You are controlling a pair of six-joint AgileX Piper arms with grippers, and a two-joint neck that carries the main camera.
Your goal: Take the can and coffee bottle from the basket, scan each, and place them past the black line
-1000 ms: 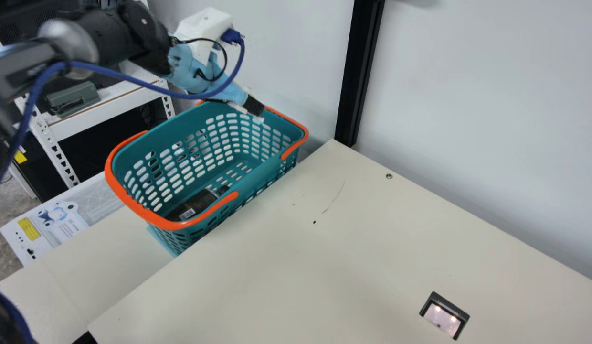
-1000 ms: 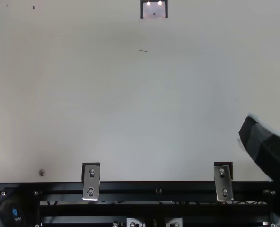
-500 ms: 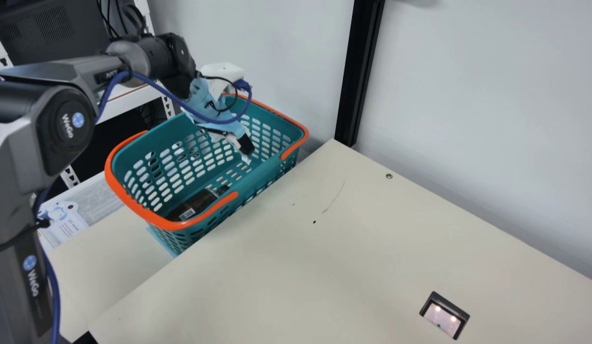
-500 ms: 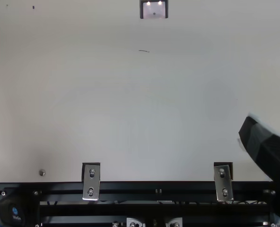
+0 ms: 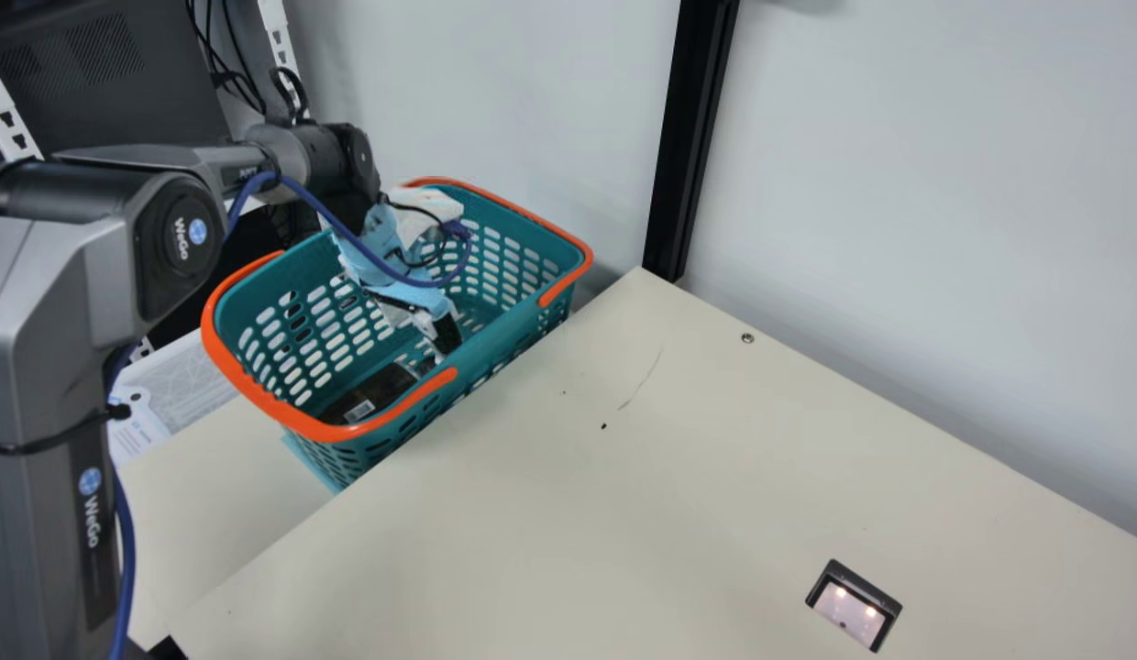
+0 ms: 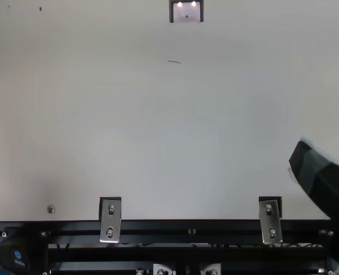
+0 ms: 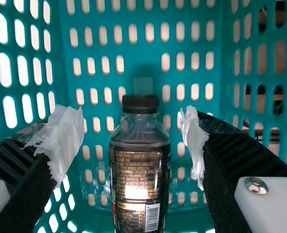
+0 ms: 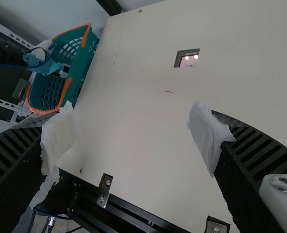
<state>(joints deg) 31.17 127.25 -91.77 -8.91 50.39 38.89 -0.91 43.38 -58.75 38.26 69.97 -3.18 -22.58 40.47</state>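
My left gripper (image 7: 129,121) gapes empty towards the coffee bottle (image 7: 139,184), inside the basket (image 5: 495,339) at the main view's nine o'clock; bottle's scan and placing remain (the can's progress, I can't tell).

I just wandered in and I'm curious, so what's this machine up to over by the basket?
The robot's left gripper is down inside the teal basket, its fingers open on either side of a dark bottle with a black cap, not holding it. That is probably the coffee bottle it is meant to scan. The right gripper is open and empty above the cream table. A small lit device, likely the scanner, is set in the tabletop.
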